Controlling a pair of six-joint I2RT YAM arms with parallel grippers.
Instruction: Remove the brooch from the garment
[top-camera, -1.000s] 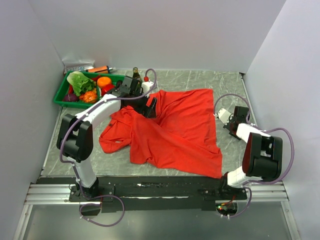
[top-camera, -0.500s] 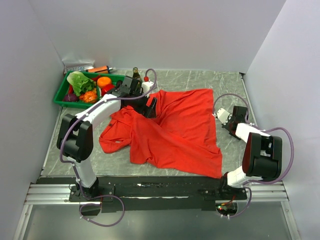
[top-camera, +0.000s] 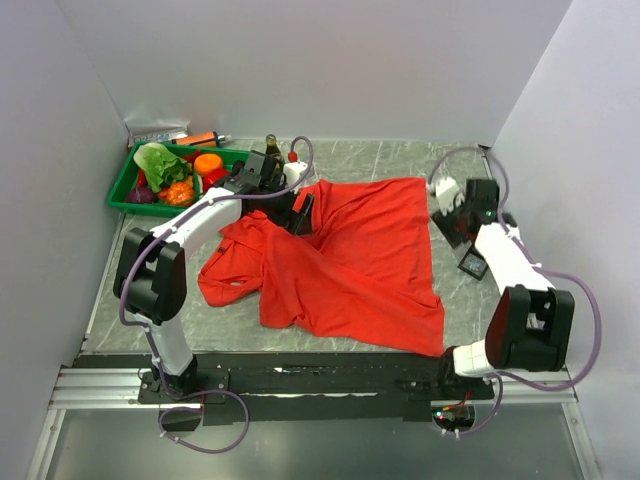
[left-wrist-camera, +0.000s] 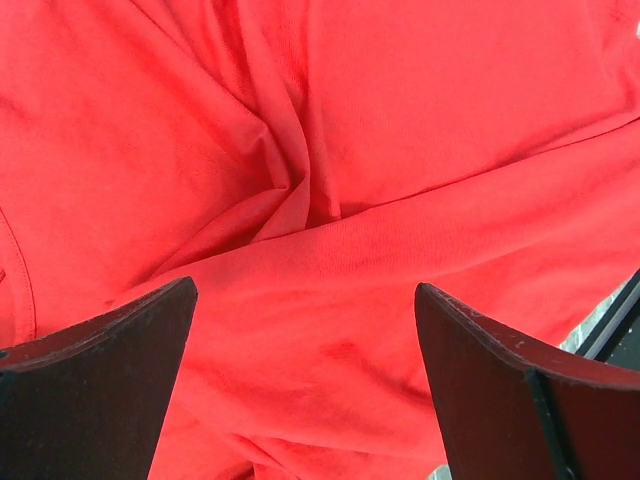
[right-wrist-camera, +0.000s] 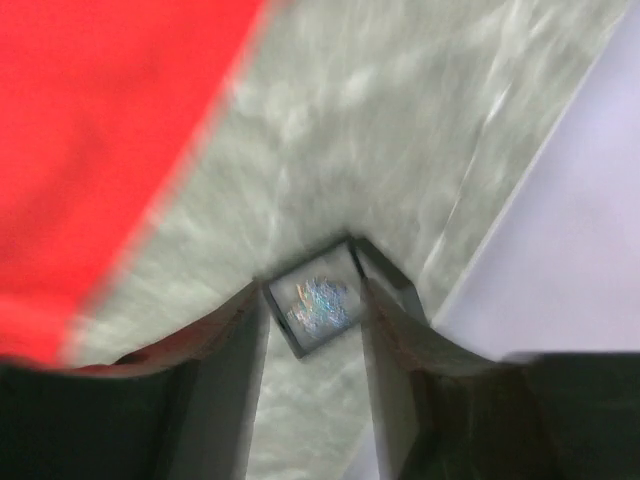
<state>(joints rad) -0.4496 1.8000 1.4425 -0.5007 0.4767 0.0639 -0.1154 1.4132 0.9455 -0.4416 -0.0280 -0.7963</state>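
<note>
Both the left gripper (left-wrist-camera: 305, 290) and right gripper (right-wrist-camera: 313, 292) stand spread, and with no brooch showing on the shirt (left-wrist-camera: 400, 120), closing the left one now may pinch only cloth.

We see the garment (top-camera: 350, 255) as matt red cloth, soft and creased. The tabletop (top-camera: 400, 160) looks like smooth grey marbled stone with a faint sheen. The left fingers (left-wrist-camera: 90, 400) look like dark matt plastic, the tray (top-camera: 121, 182) like glossy green plastic.
</note>
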